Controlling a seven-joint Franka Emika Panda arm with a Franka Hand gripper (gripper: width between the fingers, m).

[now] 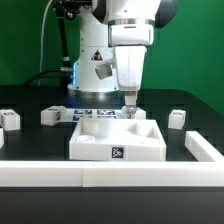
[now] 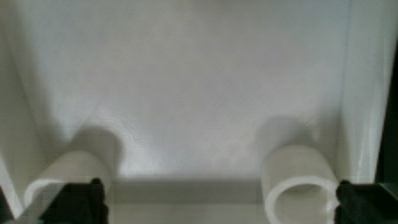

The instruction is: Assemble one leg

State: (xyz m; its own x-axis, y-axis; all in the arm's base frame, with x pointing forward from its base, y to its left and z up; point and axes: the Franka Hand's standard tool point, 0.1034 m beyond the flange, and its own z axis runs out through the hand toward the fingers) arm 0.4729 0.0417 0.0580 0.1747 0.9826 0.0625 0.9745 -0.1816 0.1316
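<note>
The large flat white piece with recessed pockets [image 1: 118,138] lies mid-table. My gripper [image 1: 130,102] hangs straight down over its far edge, between the two far corners, fingertips at rim height. In the wrist view my gripper [image 2: 217,200] is open: the black fingertips [image 2: 75,200] stand wide apart at the frame's corners, with nothing between them. Close under them is a smooth white surface [image 2: 205,90] with two rounded white stubs [image 2: 299,175]. White legs stand on the table at the exterior view's left [image 1: 10,119], [image 1: 50,116] and right [image 1: 176,119].
A long white flat bar [image 1: 110,173] runs along the table's front. Another white bar [image 1: 205,147] lies at the exterior view's right. A small white piece [image 1: 107,113] sits just behind the large piece. The marker board [image 1: 88,98] lies by the robot's base.
</note>
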